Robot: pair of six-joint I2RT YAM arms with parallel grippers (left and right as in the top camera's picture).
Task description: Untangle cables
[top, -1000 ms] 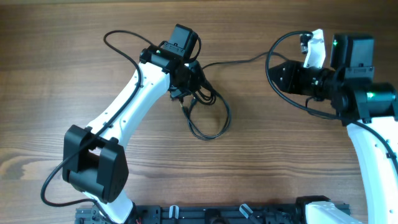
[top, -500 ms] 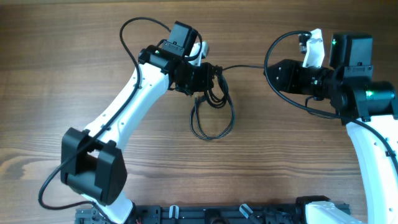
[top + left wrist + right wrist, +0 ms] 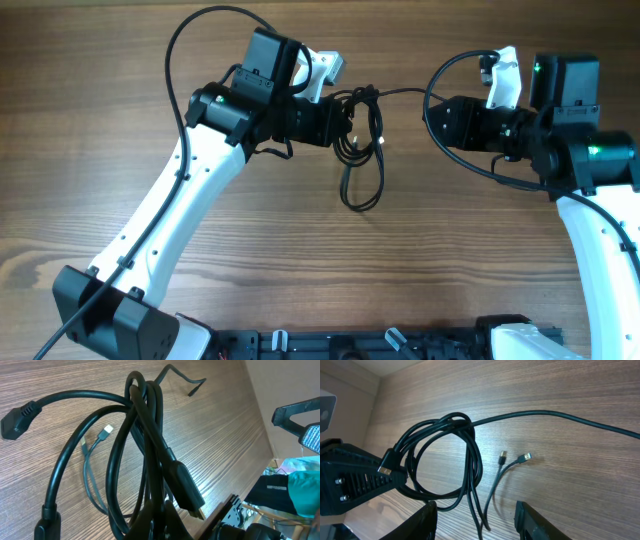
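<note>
Overhead: the left tool [image 3: 335, 125] sits near 12 o'clock of the surface [image 3: 100, 80], closed on the cables [image 3: 365, 150]. The bundle is bunched at the jaws. Its loops trail toward 6 o'clock, and the lowest one hangs above the wood. A single cord [image 3: 400, 93] leaves the bundle toward 3 o'clock and runs up to the right tool [image 3: 440, 120]. Where it ends there I cannot tell, because it merges with the arm's own thicker wire.

Left wrist: the cables [image 3: 150, 435] fill the view, several black strands crossing and wrapped over each other. They gather at 6 o'clock, where the grip is. A chunky black plug [image 3: 17, 415] hangs at 9 o'clock. A thinner cord with a small pale plug end [image 3: 105, 431] hangs in the air inside the loops.

Right wrist: the right tool's two fingers [image 3: 425, 520] stand wide apart at 6 o'clock with nothing pinched. Only slack strands pass between them. The bundle [image 3: 445, 455] is at 9 o'clock, pinned against the left tool's black body. The single cord [image 3: 560, 415] stretches off toward 3 o'clock. Two small gold-tipped plug ends [image 3: 502, 454] hang just beside each other near the centre.
</note>
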